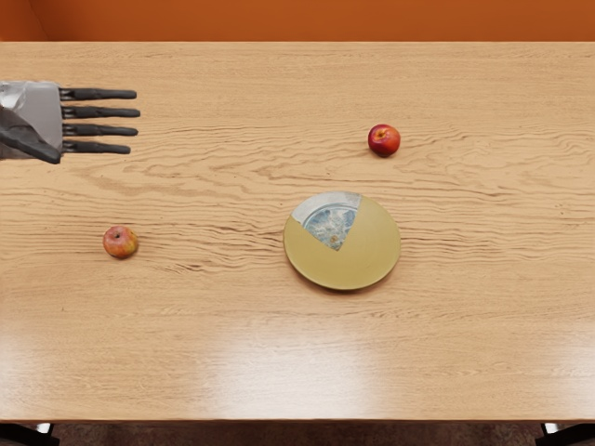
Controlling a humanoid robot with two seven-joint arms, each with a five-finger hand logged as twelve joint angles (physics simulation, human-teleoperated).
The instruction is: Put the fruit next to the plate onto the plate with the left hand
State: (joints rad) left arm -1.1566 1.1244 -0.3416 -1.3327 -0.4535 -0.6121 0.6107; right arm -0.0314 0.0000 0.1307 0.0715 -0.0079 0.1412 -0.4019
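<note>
Orange wall closed off the far side of a wide wooden table (pixel 279 362), and I had only the left hand (pixel 56 121) in view, up by the left edge. Its fingers (pixel 102 111) were stretched out straight and slightly apart, holding nothing, with the tips pointing across the table.

Two fruits lay out. The red fruit (pixel 384 139) sat far ahead of the fingertips, roughly along the line they pointed, near the plate's far rim but not touching it. The plate (pixel 367 260) also lay well beyond the fingertips, nearer to me than the red fruit. The orange fruit (pixel 120 242) was much closer to the fingers, off to their near side, yet well apart from the plate. So I judged the red one was my target.

To reach it well, I reckoned I should carry the hand high across the table. I would keep the fingers spread until they straddled the red fruit, then come down from above. A round fruit would likely roll if a fingertip nudged it sideways.
</note>
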